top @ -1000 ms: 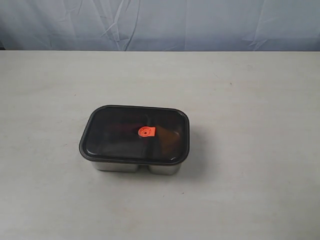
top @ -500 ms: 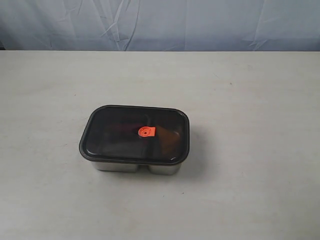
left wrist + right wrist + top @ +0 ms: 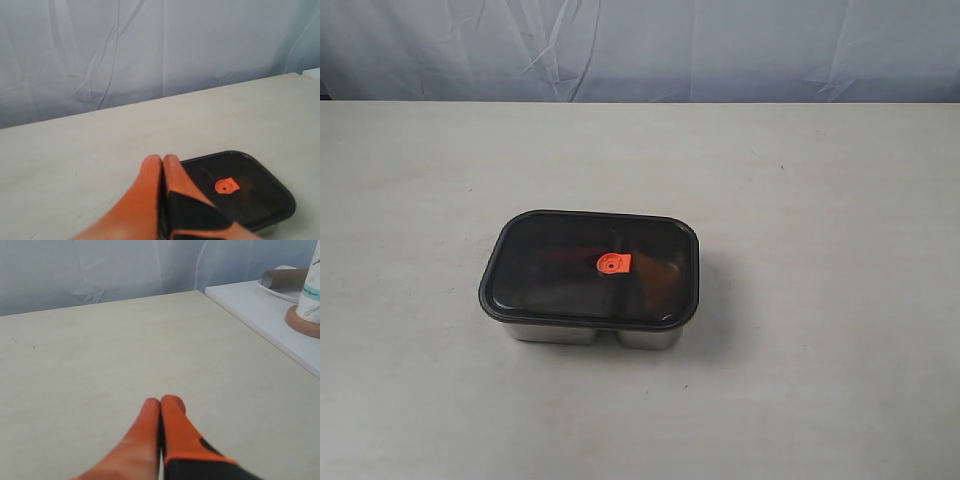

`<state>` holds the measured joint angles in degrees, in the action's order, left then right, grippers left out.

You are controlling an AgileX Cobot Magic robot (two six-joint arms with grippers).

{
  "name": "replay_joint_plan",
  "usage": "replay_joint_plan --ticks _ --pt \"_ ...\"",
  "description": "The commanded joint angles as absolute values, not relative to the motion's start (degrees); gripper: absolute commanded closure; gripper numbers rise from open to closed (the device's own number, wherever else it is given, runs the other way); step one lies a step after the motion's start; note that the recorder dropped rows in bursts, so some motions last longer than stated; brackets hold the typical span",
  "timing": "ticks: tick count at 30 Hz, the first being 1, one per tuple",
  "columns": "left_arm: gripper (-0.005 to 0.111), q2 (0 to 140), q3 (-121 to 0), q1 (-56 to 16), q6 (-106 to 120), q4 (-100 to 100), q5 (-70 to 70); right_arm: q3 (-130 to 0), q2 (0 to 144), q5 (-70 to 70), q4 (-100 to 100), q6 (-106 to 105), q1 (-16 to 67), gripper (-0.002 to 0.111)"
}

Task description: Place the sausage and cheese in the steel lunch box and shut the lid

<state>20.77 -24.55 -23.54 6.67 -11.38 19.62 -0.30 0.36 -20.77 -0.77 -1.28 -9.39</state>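
Observation:
The steel lunch box (image 3: 590,335) stands near the middle of the table with the dark lid (image 3: 560,265) seated flat on it, the orange valve tab (image 3: 613,264) at its centre. The lid (image 3: 250,192) also shows in the left wrist view. Through the dark lid the sausage and cheese cannot be made out clearly. My left gripper (image 3: 162,161) is shut and empty, raised off the table on the near side of the box. My right gripper (image 3: 161,402) is shut and empty above bare table. Neither arm shows in the exterior view.
A white shelf (image 3: 260,310) lies beyond the table's edge in the right wrist view, carrying a cardboard tube (image 3: 282,276) and a cup on a brown coaster (image 3: 304,320). A blue cloth backdrop (image 3: 640,45) hangs behind the table.

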Motion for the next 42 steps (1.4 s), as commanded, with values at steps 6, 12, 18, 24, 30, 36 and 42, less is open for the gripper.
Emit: replay_joint_plan --ticks 6,12,18,24,30,36,42 --pt "0.107 12.10 -12.66 -14.16 6.08 -10.78 13.19 0.00 0.00 -20.09 -0.70 -1.53 -9.62 0.109" --pt "0.107 5.32 -8.74 -0.77 5.09 -9.57 19.11 0.00 0.00 -20.09 -0.70 -1.53 -9.62 0.109" --pt "0.107 2.43 -2.71 5.11 0.00 -6.87 19.91 0.00 0.00 -20.33 -0.70 -1.53 -9.62 0.109" --pt "0.107 0.78 0.00 5.11 -1.53 -5.21 18.84 0.00 0.00 -20.33 -0.70 -1.53 -9.62 0.109" --pt "0.107 0.00 0.00 5.11 -1.42 0.00 10.80 0.00 0.00 -20.33 -0.70 -1.53 -9.62 0.109" --pt "0.107 0.00 0.00 5.11 -1.42 1.22 11.92 0.00 0.00 -20.33 -0.70 -1.53 -9.62 0.109" --pt "0.107 0.00 0.00 5.11 -1.30 2.72 11.90 0.00 0.00 -20.33 -0.70 -1.53 -9.62 0.109"
